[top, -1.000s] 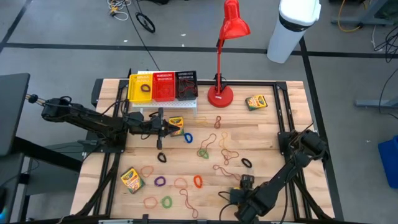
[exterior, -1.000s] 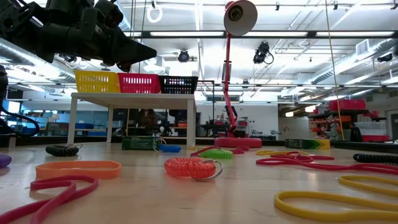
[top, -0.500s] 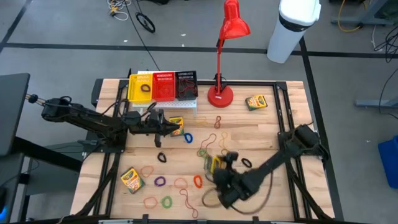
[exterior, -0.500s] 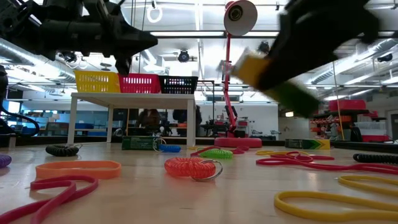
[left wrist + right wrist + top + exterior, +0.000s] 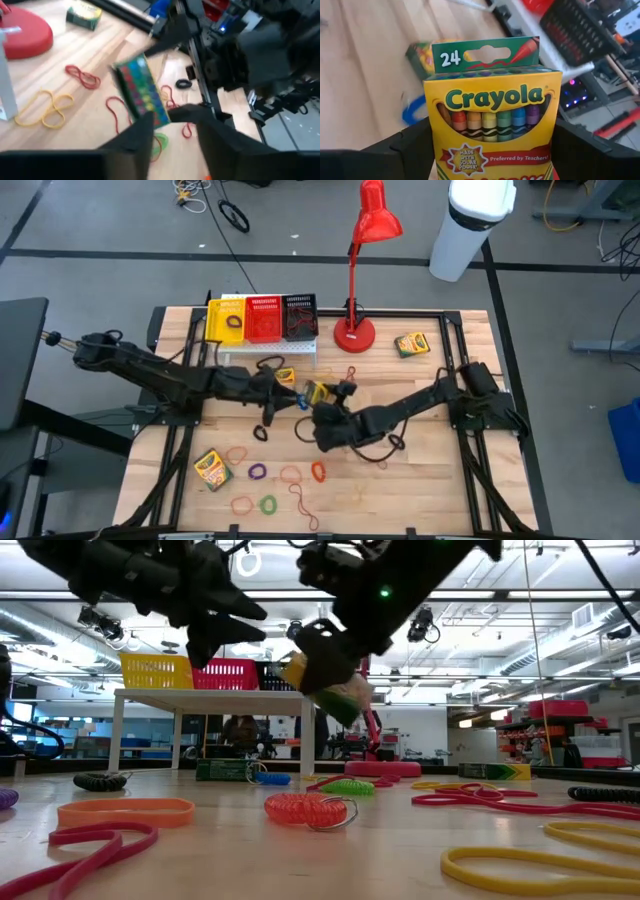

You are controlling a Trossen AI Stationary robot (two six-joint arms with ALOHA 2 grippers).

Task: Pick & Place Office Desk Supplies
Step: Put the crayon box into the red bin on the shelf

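My right gripper (image 5: 322, 402) is shut on a yellow-and-green crayon box (image 5: 492, 115), up in the air over the table's middle. In the low view the box (image 5: 330, 685) hangs tilted above the wood. My left gripper (image 5: 288, 397) is open just to the left of it. In the left wrist view the box (image 5: 140, 92) stands ahead of that gripper's spread fingers (image 5: 172, 125); I cannot tell whether they touch it. Other crayon boxes lie flat near the rack (image 5: 283, 377), at the far right (image 5: 411, 344) and near left (image 5: 211, 469). Coloured rubber bands (image 5: 318, 471) lie scattered on the wood. My right gripper pinches the crayon box between its two fingers (image 5: 415, 145), one on each narrow side of the lower half (image 5: 432, 150). The printed front faces the wrist camera and the flap end points away from the fingers. The box is lifted clear of the table.
A white rack (image 5: 270, 348) at the far left carries yellow, red and black baskets (image 5: 262, 318). The red desk lamp (image 5: 355, 330) stands beside it. A black coiled band (image 5: 260, 433) and a blue one (image 5: 302, 401) lie under the two grippers.
My right arm has swung from the table's near edge toward the far side and left, lifting the crayon box clear and bringing it up beside my left gripper. My left gripper has shifted a little toward the table's right.
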